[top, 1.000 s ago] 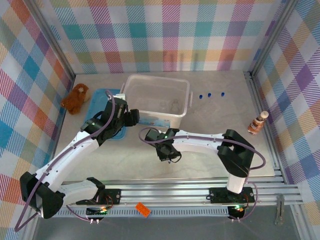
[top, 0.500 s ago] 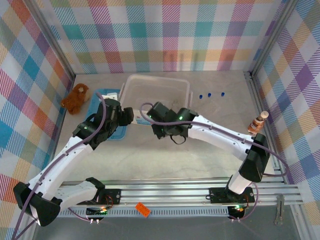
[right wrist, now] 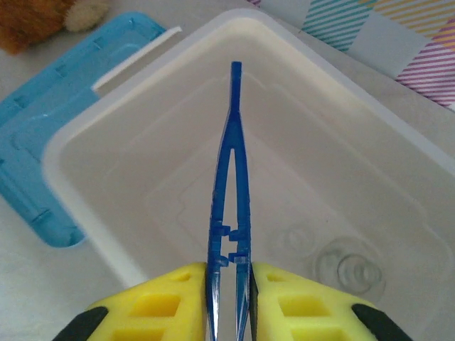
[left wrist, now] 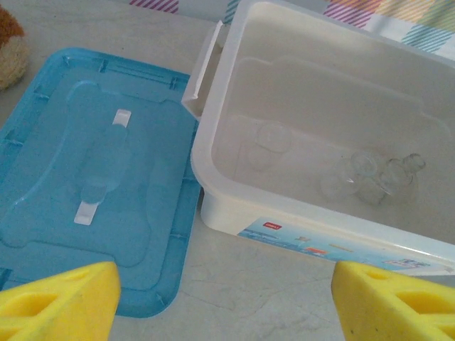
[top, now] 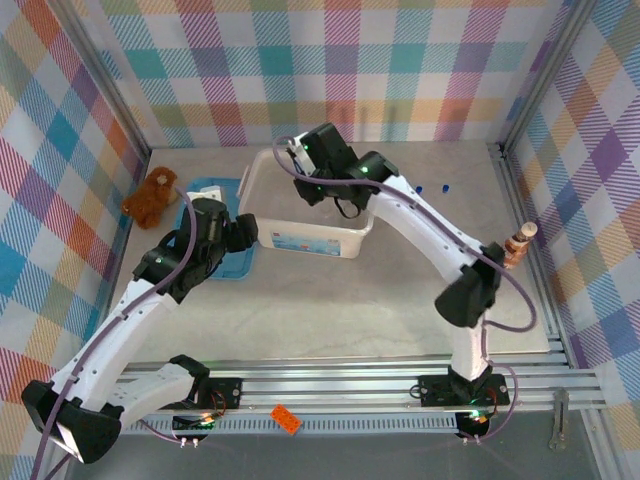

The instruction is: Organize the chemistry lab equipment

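Note:
My right gripper (right wrist: 229,277) is shut on slim blue tweezers (right wrist: 229,177), whose tip points out over the open white bin (right wrist: 85,213). In the top view this gripper (top: 300,172) hangs above the bin's (top: 310,240) middle. Clear flasks lie on the bin's floor, also seen below the tweezers. Small blue caps of test tubes (top: 443,186) lie on the table right of the bin. My left gripper (left wrist: 224,298) is open over the blue lid by the bin's near left corner, holding nothing.
A blue lid (left wrist: 92,177) lies flat left of the bin, touching it. A brown plush toy (top: 152,195) sits at the far left. A striped bottle-like figure (top: 515,245) stands at the right edge. Checked walls close in the table.
My right arm has swung from the table in front of the bin up over its middle, carrying the tweezers. My left gripper has drawn back slightly to the left.

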Controlling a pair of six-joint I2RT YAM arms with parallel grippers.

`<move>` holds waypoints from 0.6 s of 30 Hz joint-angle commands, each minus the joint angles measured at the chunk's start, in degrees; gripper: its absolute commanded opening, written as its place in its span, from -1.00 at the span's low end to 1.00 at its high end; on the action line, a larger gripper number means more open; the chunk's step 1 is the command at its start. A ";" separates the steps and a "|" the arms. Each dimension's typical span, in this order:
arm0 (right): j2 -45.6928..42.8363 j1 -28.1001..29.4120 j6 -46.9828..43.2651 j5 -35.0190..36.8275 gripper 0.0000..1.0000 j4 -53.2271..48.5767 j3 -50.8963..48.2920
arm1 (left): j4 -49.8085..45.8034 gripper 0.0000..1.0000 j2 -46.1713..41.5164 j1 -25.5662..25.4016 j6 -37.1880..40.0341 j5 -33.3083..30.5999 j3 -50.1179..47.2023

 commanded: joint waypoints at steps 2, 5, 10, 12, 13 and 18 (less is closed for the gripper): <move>5.83 -3.92 -7.75 -8.64 -0.56 -2.64 4.31 | -2.32 0.56 -1.53 1.09 -0.42 2.12 -0.62; 10.77 -5.68 -10.46 -10.67 -0.56 -5.95 8.33 | -2.83 0.56 -2.32 1.38 -0.15 2.41 -0.66; 17.34 -7.05 -15.73 -13.32 -0.56 -12.00 13.39 | -3.72 0.56 -3.03 1.75 0.34 2.58 -0.61; 18.31 -7.54 -16.63 -15.16 -0.55 -12.74 12.88 | -3.99 0.56 -3.15 1.91 0.41 2.69 -0.62; 18.83 -7.75 -17.07 -15.83 -0.55 -13.28 12.88 | -4.07 0.56 -3.17 2.02 0.50 2.78 -0.64; 20.10 -7.76 -18.95 -19.52 -0.53 -14.59 12.06 | -4.27 0.56 -3.07 2.27 0.66 3.04 -0.64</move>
